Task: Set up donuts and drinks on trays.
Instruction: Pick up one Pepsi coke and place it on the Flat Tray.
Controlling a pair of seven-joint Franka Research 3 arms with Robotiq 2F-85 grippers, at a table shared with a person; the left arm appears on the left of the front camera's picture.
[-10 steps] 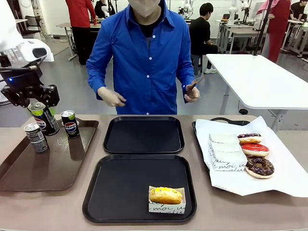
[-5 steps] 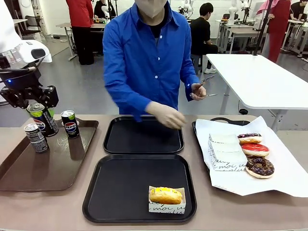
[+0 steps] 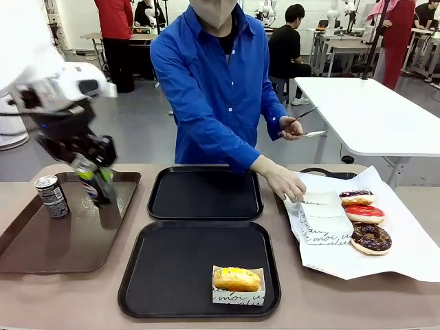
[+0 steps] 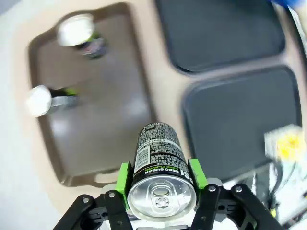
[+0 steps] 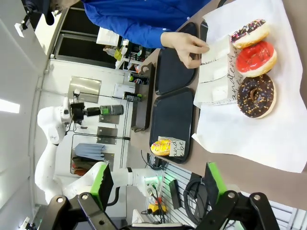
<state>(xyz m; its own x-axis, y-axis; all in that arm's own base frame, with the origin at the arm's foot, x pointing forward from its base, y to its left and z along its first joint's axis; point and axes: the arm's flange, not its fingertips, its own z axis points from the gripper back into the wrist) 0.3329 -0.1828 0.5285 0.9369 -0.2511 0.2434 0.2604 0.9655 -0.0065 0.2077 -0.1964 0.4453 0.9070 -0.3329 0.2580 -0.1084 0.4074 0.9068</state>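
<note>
Front view: the left jaws clamp a blurred can (image 3: 89,175) over the far right part of the brown tray (image 3: 41,247), its tilt unclear. A greyish can (image 3: 51,196) stands nearby, two black trays (image 3: 205,194) lie mid-tabletop, the nearer carrying a yellow donut (image 3: 236,278), and a person's hand (image 3: 284,182) touches the paper stack (image 3: 322,218) beside three donuts (image 3: 364,214). Left wrist view: green pads (image 4: 125,177) pinch the can's sides, silver top toward the camera, long axis running away toward the brown tray, where two cans (image 4: 76,31) stand. Right wrist view: the right jaws stand wide and empty, the paper sheet (image 5: 268,129) ahead.
</note>
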